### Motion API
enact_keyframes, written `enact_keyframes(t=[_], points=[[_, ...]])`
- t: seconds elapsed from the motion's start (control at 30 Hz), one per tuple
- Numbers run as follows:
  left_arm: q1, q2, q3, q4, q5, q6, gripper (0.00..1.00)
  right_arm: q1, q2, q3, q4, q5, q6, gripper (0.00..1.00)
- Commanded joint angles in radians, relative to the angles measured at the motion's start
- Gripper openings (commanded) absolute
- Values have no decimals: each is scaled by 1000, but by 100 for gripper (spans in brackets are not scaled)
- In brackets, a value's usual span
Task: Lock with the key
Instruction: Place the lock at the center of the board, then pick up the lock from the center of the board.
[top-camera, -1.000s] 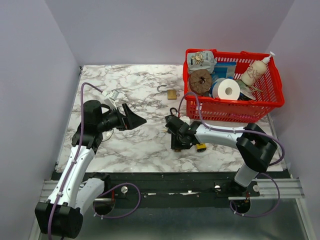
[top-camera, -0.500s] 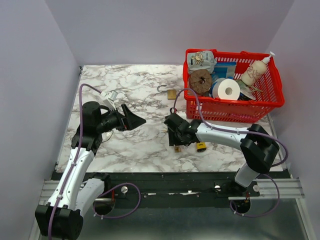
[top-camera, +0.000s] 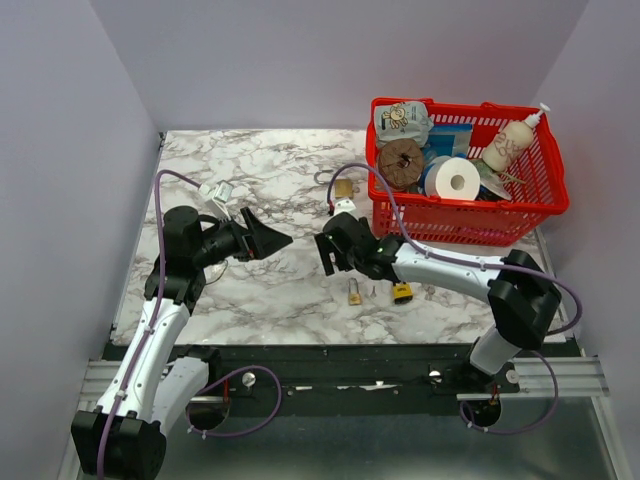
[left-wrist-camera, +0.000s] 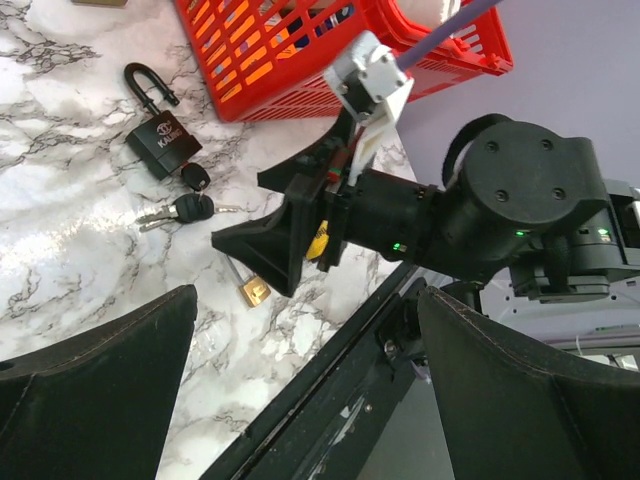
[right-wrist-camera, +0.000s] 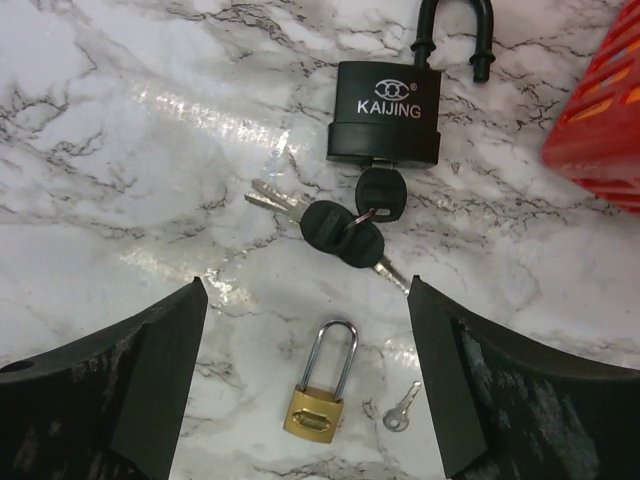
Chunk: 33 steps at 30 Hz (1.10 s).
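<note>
**Pincers held open over padlock and keys**

The right pincer (right-wrist-camera: 306, 300) is seen spread wide above the marble surface (right-wrist-camera: 120, 120), with nothing gripped or touched between its fingers. Directly beneath it the black padlock (right-wrist-camera: 385, 125) is laid flat, its shackle raised and one leg free of the body. The bunch of black-headed keys (right-wrist-camera: 345, 228) is set against the lock's lower edge, one head touching it. Nearer the camera, a small brass padlock (right-wrist-camera: 318, 405) and a small loose key (right-wrist-camera: 402, 410) are placed just beside each other. The red basket (right-wrist-camera: 600, 140) is glimpsed at the right edge. The left pincer (top-camera: 270, 238) is likewise held fully open and empty, pointed toward the right pincer and well apart from the locks. A second brass padlock (top-camera: 343, 187) is left just beside the basket's left wall
</note>
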Motion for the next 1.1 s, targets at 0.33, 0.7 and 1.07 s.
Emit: enact_keyframes(t=[0.33,0.7,1.07], points=[[7,-16,11,46,-15,-27,99,-124,186,123,103,-74,-149,95],[7,-16,5,57,-18,-27,99,-141,290,172,129,-160,-215,91],[7,-2,14,51,-26,-18,99,-152,342,209,115,-232,-215,80]])
